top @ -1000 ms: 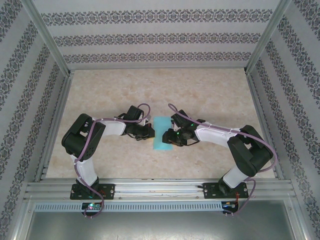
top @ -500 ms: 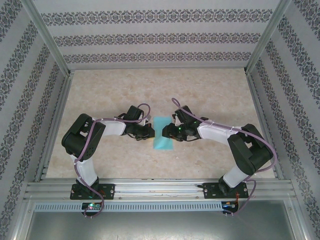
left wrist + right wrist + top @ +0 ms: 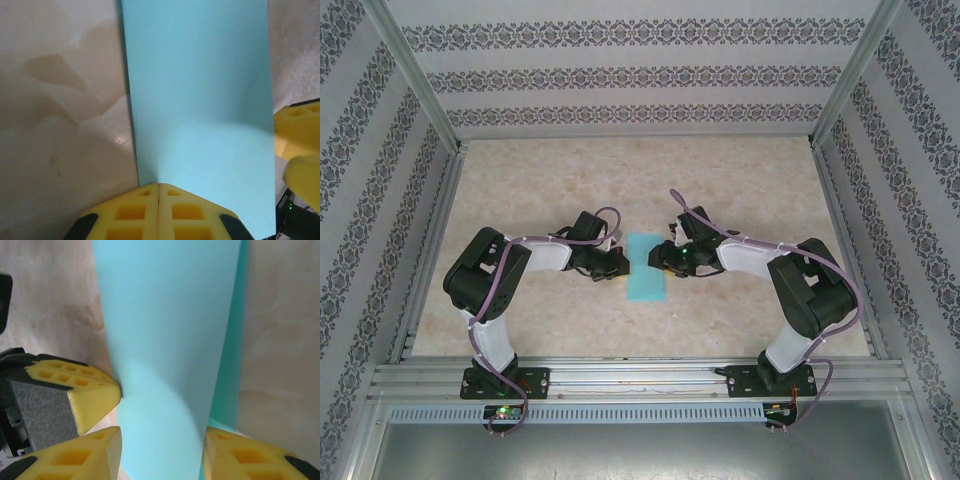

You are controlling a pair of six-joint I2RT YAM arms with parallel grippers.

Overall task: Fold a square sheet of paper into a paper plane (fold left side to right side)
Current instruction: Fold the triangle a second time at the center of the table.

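Your square sheet of paper (image 3: pixel 645 268) folded to a strip, flat on the counter (image 3: pixel 740 200) between both arms, your left end effector (image 3: pixel 159 187) closed tight at its left edge, your right end effector (image 3: pixel 162 432) partly spread, fingers (image 3: pixel 240 455) at the strip's right edge.

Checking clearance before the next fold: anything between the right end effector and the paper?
Nothing visible. The right end effector is open, its fingers at the folded paper's right edge. The left end effector, shut, sits with its tip at the paper's left edge, outside the right one's gap.
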